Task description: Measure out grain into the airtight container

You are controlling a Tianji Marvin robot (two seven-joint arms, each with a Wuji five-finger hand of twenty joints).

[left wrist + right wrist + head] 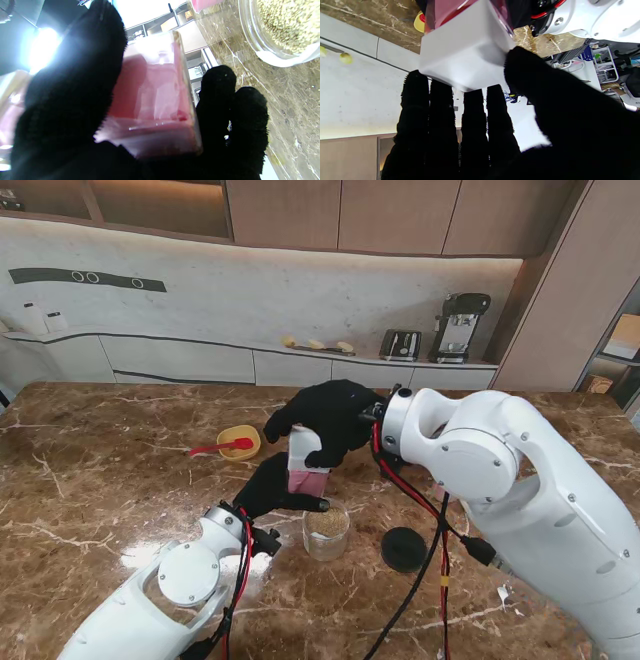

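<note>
**Grain box: held over the glass container by the left hand**

Grain box (pixel 307 462), pink with a white end. Long axis near upright; white end uppermost, pink end pointing down toward the glass container (pixel 326 532). Raised off the marble table (pixel 110 480).

Right hand (pixel 330 418): fingers and thumb open loosely around the white end. Left hand (pixel 275 488): wrapped around the pink end, thumb on one face, fingers opposite.

Glass container: just beyond the left fingertips, partly filled with pale grain. Black lid (pixel 403 549): beside it, under the right forearm.

Box mouth hidden behind the left hand; probably open, not confirmable. Yellow bowl (pixel 239 442) with red spoon (pixel 218 447): beyond the left hand.
</note>
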